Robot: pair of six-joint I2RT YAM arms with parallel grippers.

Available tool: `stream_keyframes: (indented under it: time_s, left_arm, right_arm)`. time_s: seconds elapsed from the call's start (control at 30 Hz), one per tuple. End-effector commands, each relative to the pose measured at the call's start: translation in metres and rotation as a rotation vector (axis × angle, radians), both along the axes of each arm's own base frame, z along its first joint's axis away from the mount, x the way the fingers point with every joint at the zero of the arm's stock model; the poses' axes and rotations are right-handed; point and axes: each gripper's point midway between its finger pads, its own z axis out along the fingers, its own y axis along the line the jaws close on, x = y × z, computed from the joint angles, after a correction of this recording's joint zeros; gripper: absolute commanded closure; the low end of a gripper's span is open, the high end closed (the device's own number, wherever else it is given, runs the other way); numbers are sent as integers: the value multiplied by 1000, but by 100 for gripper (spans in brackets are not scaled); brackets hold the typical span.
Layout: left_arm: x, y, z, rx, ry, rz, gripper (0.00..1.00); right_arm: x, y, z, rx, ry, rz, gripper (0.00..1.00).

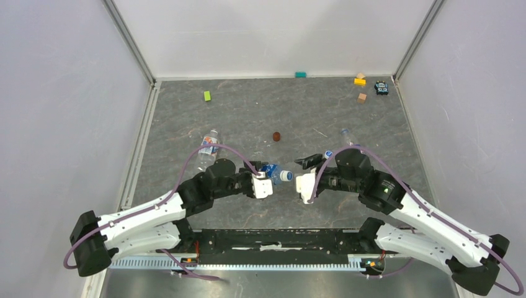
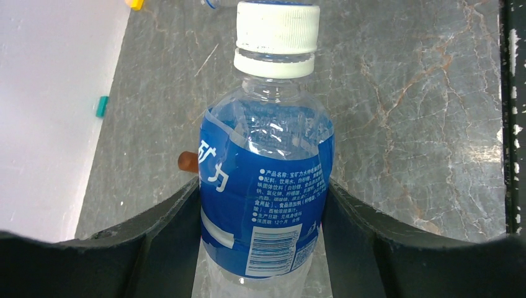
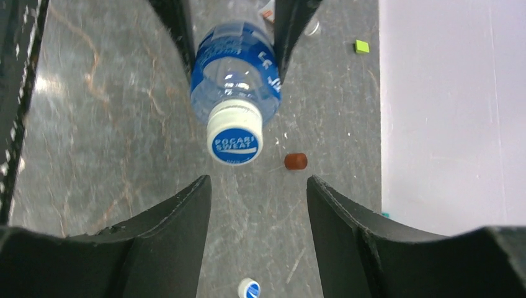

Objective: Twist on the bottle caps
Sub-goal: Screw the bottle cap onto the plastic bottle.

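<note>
My left gripper [image 1: 268, 176] is shut on a clear bottle [image 2: 265, 186] with a blue-and-white label and holds it lying level, neck toward the right arm. A whitish cap [image 2: 277, 36] sits on its neck; it also shows in the right wrist view [image 3: 235, 140]. My right gripper [image 3: 257, 194] is open and empty, a short way in front of that cap and apart from it. A loose blue-topped cap [image 1: 327, 154] lies on the table by the right arm. A second bottle [image 1: 209, 149] lies at the left. A third bottle [image 1: 347, 137] lies partly hidden behind the right arm.
A dark red-brown disc [image 1: 276, 136] lies just beyond the held bottle. A green block [image 1: 207, 95], a teal block [image 1: 300, 74], yellow and tan blocks [image 1: 360, 81] and a small dark toy [image 1: 381, 88] lie near the back wall. White walls enclose the grey table.
</note>
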Motion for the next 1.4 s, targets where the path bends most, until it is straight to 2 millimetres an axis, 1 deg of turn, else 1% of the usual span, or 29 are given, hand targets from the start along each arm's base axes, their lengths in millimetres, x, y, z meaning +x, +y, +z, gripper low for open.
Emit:
stream_keyframes:
  time_s: [0.0, 0.17, 0.37, 0.7, 1.0, 1.17, 1.27, 1.37]
  left_arm:
    - [-4, -11, 22, -66, 24, -31, 98]
    - [-6, -12, 24, -72, 32, -39, 98]
    - [-7, -13, 23, -72, 39, -45, 98]
    - [-8, -15, 23, -76, 45, -52, 98]
    - [-8, -15, 21, -70, 49, -51, 98]
    - [-8, -15, 21, -72, 51, -52, 98]
    - [-8, -14, 21, -73, 51, -48, 98]
    - [-4, -12, 19, -67, 48, -23, 98]
  right_arm:
    - [-11, 0, 11, -74, -124, 138, 37]
    - [-13, 3, 10, -84, -136, 175, 43]
    - [-19, 12, 9, -61, -118, 223, 45]
    - [-19, 20, 7, -53, -107, 244, 48]
    - [-20, 24, 7, -43, -95, 247, 55]
    - [-20, 24, 6, -43, -81, 244, 62]
    - [-20, 25, 4, -35, -54, 231, 68]
    - [-19, 28, 3, -5, 37, 181, 76]
